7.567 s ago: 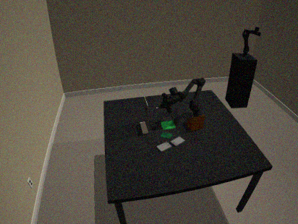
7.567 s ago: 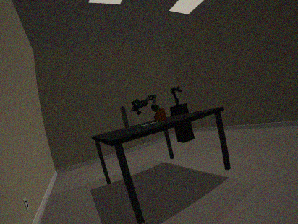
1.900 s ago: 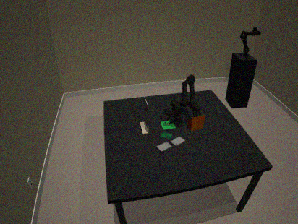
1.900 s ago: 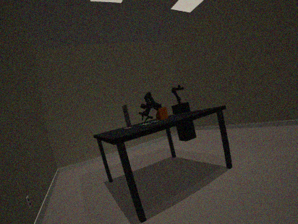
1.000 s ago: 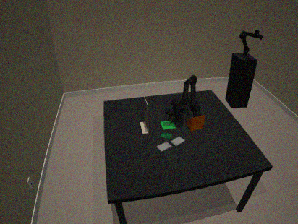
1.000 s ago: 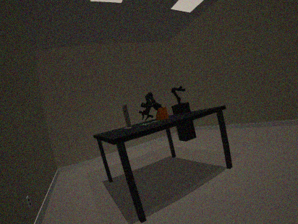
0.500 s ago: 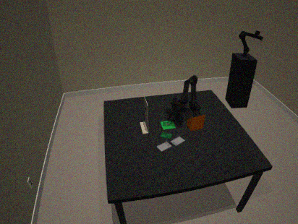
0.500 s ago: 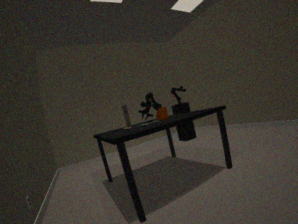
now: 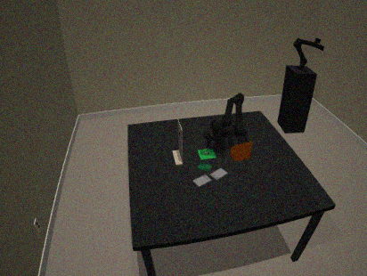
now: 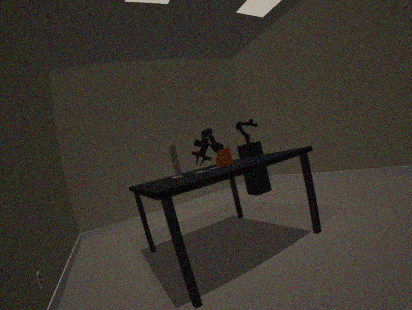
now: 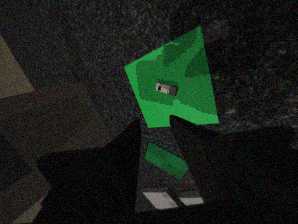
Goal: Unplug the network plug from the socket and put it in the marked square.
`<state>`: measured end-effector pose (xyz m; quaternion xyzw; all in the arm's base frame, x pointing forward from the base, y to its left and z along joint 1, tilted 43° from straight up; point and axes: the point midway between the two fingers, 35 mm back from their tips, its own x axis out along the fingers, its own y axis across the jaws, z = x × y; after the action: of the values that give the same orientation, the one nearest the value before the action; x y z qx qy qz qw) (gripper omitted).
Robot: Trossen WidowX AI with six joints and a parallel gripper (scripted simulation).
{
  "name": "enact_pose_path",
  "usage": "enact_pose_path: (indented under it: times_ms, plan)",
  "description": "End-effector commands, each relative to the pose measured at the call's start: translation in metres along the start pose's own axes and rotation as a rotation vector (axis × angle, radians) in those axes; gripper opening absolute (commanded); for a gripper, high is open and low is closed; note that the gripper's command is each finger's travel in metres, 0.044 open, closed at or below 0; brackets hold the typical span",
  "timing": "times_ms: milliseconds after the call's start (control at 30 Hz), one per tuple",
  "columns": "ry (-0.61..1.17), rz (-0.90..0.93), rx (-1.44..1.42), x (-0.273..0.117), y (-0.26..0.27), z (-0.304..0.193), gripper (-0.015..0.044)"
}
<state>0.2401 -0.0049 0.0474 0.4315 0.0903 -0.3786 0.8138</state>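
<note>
While the plug (image 11: 166, 89) lies inside the green square (image 11: 200, 112), the empty hand (image 9: 210, 142) (image 10: 202, 161) (image 11: 154, 120) hovers open above.

The robot's dark arm (image 9: 239, 99) (image 10: 207, 132) is rising from its base, bending over at a high elbow and reaching down and forward; its gripper (image 10: 199, 161) (image 11: 154, 120) is pointing downward above the table, its two black fingers standing partly open, apart from each other, gripping nothing.

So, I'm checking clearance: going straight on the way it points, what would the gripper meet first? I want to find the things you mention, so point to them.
Probably the plug (image 11: 169, 89) or the green square (image 11: 150, 112) (image 9: 205, 157) around it; depth is unclear.
</note>
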Motion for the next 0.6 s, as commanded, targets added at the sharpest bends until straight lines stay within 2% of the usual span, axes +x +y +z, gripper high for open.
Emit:
enact_pose_path:
  times_ms: [0, 567]
  plan:
    - [-0.004, 0.004, 0.009, -0.003, 0.005, 0.0, 0.0156]
    - [-0.006, 0.004, 0.008, -0.017, 0.012, 0.0, 0.0156]
